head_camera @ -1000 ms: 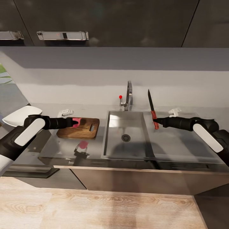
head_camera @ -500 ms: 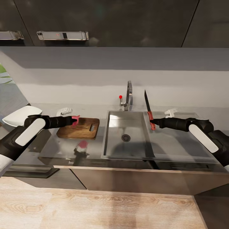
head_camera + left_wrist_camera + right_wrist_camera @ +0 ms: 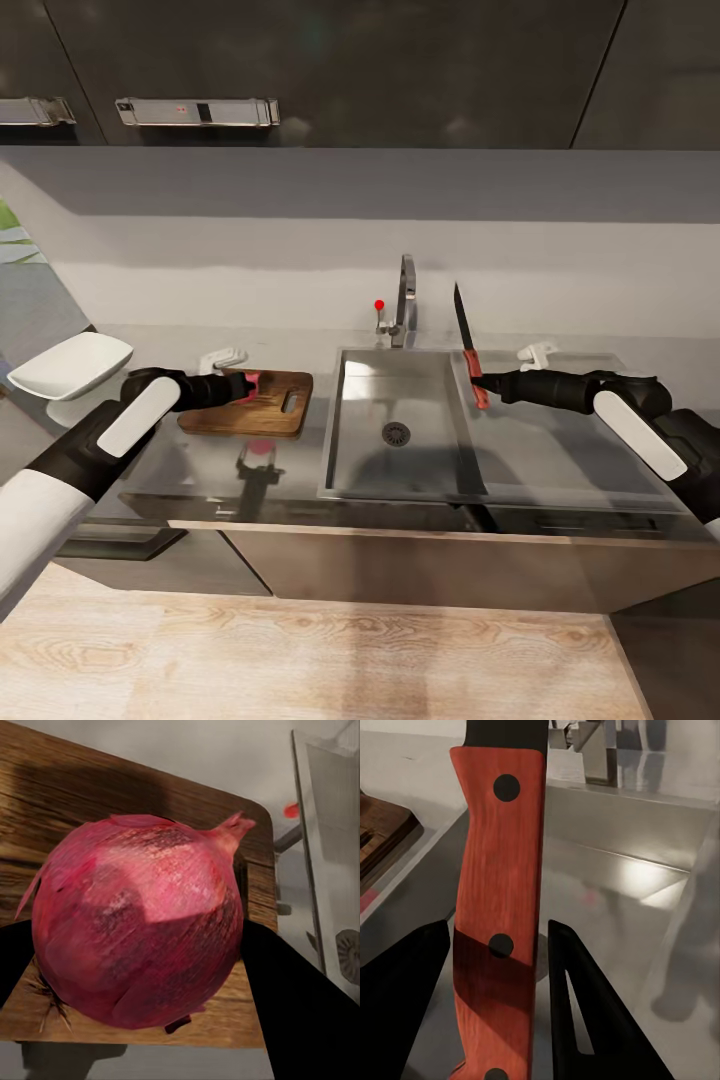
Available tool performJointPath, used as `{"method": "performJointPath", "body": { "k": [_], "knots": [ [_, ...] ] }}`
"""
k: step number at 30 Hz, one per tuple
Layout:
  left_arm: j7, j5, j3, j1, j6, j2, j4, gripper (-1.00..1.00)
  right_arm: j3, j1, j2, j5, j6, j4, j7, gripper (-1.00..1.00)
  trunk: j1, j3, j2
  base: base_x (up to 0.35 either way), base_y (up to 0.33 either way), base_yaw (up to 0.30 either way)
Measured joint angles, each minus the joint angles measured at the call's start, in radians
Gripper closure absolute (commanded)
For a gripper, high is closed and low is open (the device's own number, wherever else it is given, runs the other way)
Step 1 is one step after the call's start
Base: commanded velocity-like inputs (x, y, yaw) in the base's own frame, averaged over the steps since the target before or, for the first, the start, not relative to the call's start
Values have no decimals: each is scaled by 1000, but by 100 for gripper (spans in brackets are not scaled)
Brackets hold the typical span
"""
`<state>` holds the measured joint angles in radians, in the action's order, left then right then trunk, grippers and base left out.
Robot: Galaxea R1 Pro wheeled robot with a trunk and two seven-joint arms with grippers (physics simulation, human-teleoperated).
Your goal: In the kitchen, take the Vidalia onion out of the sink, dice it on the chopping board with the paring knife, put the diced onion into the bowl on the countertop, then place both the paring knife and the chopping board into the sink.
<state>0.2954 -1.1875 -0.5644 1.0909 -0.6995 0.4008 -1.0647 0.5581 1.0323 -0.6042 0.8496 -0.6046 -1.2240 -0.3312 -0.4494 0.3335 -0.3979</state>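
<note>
L gripper clamping onion over chopping board. R gripper gripping paring knife by handle, blade pointing up, above sink.

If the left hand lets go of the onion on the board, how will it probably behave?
The onion is round, so it may well roll on the flat board. Its dry, papery skin looks smooth, so it could slip between the left hand's fingers.

Dark cupboards hang up high with a long silver handle. The wall is grey. The floor is light wood.
</note>
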Motion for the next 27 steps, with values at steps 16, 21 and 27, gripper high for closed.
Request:
{"method": "performJointPath", "body": {
  "k": [16,21,27],
  "knots": [
    [0,7,-2,0,94,-3,43,100,0,0,1,0,0,-1,0,100,0,0,0,0,0,0],
    [0,7,-4,0,99,-3,45,100,1,0,1,0,0,0,0,100,0,0,0,0,0,0],
    [1,6,-4,0,101,-15,49,100,2,0,1,0,0,0,0,100,0,0,0,0,0,0]
  ]
}}
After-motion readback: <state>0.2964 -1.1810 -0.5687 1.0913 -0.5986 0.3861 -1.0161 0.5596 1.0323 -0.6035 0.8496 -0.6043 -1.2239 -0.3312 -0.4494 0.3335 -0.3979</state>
